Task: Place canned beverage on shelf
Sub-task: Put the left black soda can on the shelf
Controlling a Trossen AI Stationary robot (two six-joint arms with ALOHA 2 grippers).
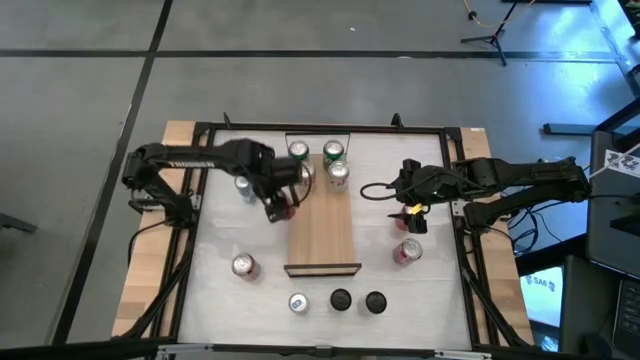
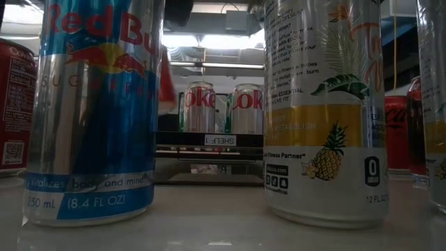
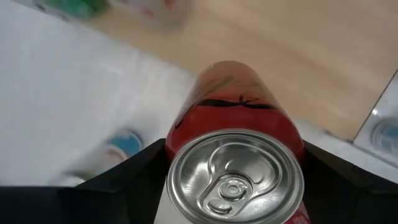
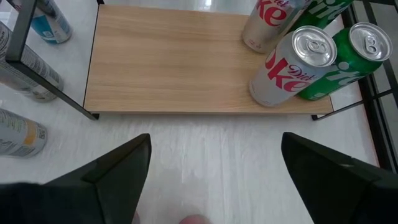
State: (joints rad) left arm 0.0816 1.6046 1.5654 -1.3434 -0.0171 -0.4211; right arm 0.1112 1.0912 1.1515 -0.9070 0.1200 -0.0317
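A red can (image 3: 230, 99) hangs in my left gripper (image 1: 279, 202), which is shut on it. It hangs over the white table just off the left long side of the shelf (image 1: 322, 235), a light-wood plank. The low view shows the can (image 2: 167, 80) raised behind a Red Bull can. Several cans stand on their bases at the shelf's far end: Diet Coke cans (image 4: 292, 65) and green cans (image 4: 348, 59). My right gripper (image 4: 214, 180) is open over the table to the right of the shelf, with nothing between its fingers. My left gripper pinches the red can between its two fingers (image 3: 134, 168), on opposite sides of the can's wall just below the top rim (image 3: 179, 134). The fingers come from above and point down. The can hangs roughly upright below them, lifted clear of the table.
Loose cans stand on the table: a red one (image 1: 244, 265) near left, a blue-silver one (image 1: 243, 186) under my left arm, a red one (image 1: 408, 250) right of the shelf, and three (image 1: 340, 300) along the near edge. Most of the shelf's near part is bare wood.
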